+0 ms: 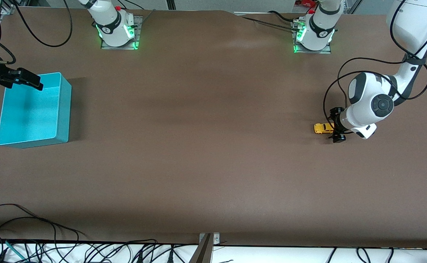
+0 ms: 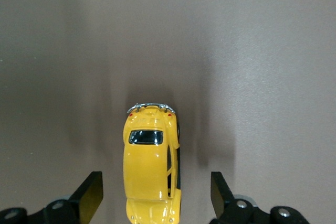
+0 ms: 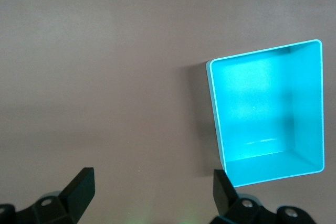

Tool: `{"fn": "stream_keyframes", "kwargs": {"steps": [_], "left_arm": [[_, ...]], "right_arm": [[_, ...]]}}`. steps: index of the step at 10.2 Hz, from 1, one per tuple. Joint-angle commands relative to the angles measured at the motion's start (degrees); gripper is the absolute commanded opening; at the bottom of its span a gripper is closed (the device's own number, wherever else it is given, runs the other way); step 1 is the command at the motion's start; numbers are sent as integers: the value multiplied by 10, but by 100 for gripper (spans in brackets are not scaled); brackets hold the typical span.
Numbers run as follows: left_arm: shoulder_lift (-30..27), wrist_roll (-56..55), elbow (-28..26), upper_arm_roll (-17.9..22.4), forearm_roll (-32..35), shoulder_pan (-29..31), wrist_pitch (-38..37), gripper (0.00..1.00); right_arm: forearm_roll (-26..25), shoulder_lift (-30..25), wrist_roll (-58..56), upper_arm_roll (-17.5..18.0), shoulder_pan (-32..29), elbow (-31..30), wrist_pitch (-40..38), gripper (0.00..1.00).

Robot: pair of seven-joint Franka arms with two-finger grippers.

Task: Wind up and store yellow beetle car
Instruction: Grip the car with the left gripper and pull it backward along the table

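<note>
Left gripper [image 2: 155,195]: fingers [image 2: 92,195] spread, straddling yellow beetle car [image 2: 152,169], untouched, on table [image 1: 213,146] at left arm's end. Likely light, rigid, glossy-slick; grip flat flanks. Right gripper [image 3: 152,190]: spread, waiting over turquoise bin [image 1: 61,109].

Bright yellow beetle car [image 2: 151,174] with dark windows; solid turquoise bin [image 1: 34,109]; plain brown table [image 1: 198,146]; black fingers [image 2: 90,195].

We held our left gripper [image 1: 336,126] low at the surface near the left arm's end, wrist bent down, fingers [image 2: 90,196] spread apart. Our right gripper [image 1: 30,82] waited raised at the right arm's end, fingers [image 3: 80,187] spread wide.
</note>
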Motion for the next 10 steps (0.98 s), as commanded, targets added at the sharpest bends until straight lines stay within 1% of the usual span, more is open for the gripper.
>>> {"fn": "stream_keyframes", "kwargs": {"steps": [1, 2, 3, 6, 7, 8, 10], "left_arm": [[3, -17, -3, 0, 19, -1, 5, 48], [2, -13, -3, 0, 19, 0, 4, 16], [2, -10, -3, 0, 19, 0, 3, 0], [1, -9, -2, -1, 19, -1, -2, 0], [-6, -12, 4, -2, 18, -2, -18, 0], [-14, -17, 9, -24, 15, -2, -38, 0], [-19, -58, 10, -54, 10, -2, -40, 0]], "right_arm": [[-5, 6, -1, 2, 1, 14, -9, 100], [-5, 6, -1, 2, 1, 14, -9, 100], [-6, 6, -1, 2, 1, 14, -9, 100], [-7, 6, -1, 4, 1, 14, -9, 100], [-7, 5, -1, 6, 1, 14, -9, 100], [-9, 5, -1, 9, 1, 14, -9, 100], [-9, 5, -1, 10, 1, 14, -9, 100]]}}
